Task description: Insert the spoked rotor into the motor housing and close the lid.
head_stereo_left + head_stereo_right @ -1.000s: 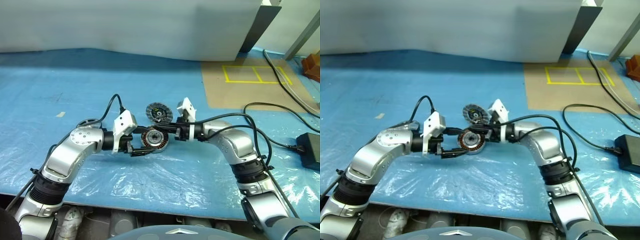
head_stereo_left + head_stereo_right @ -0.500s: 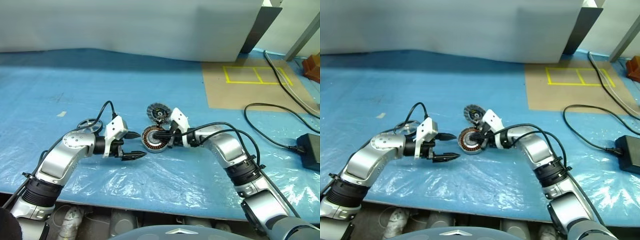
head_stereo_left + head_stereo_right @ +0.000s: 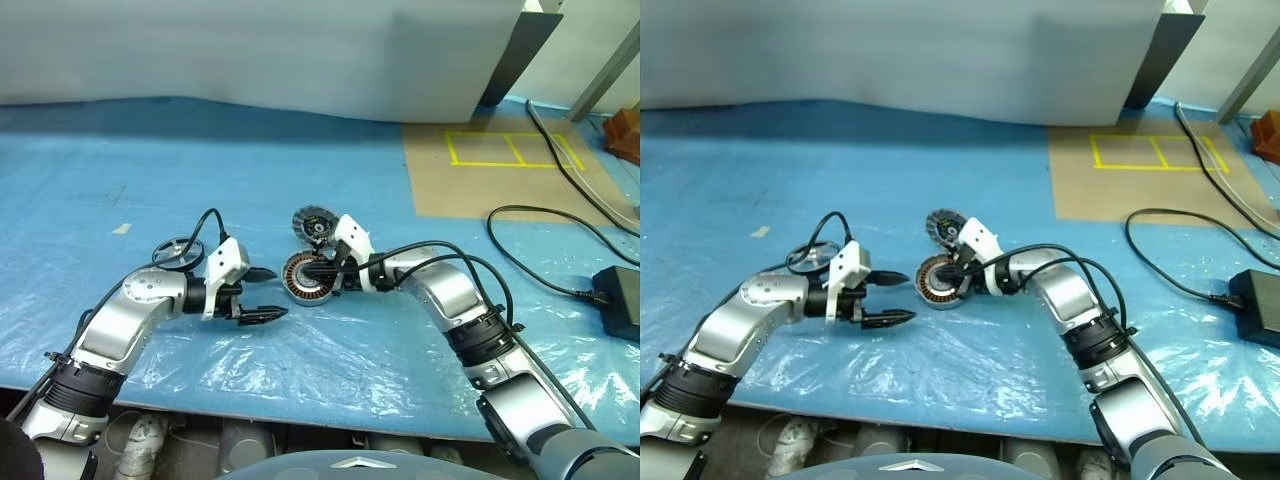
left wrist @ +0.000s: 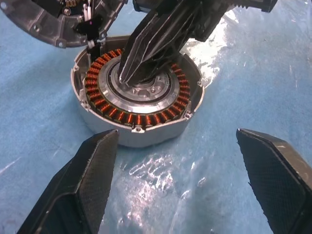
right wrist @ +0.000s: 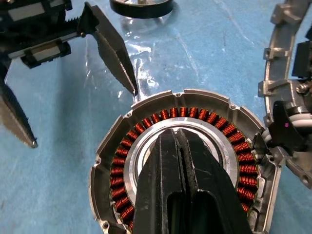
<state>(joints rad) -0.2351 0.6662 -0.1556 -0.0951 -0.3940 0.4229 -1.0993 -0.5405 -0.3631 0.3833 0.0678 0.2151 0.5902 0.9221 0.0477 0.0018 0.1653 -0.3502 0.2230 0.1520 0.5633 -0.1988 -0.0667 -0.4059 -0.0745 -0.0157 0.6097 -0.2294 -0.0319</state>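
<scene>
The motor housing [image 3: 303,281] lies open on the blue sheet, its copper windings [image 4: 141,117] ringing a metal hub. Its lid [image 3: 317,224] is joined to the far rim and tipped back, inner face showing. My right gripper [image 5: 175,134] is shut, and its tips rest on the hub in the housing's middle. My left gripper [image 3: 278,292] stands open just left of the housing, apart from it, with nothing between its fingers [image 4: 92,180]. The spoked rotor [image 3: 176,252], a thin black ring, lies flat on the sheet beyond my left arm.
Crinkled clear plastic covers the blue table [image 3: 300,370] in front of the housing. A brown board with yellow tape squares [image 3: 500,165] lies at the back right. Black cables [image 3: 540,215] and a power brick [image 3: 622,300] sit at the right. A white panel [image 3: 260,50] closes the back.
My left gripper has drawn back from the housing to the left, open. The right gripper has sunk, staying shut, down onto the hub, and the housing now rests on the sheet.
</scene>
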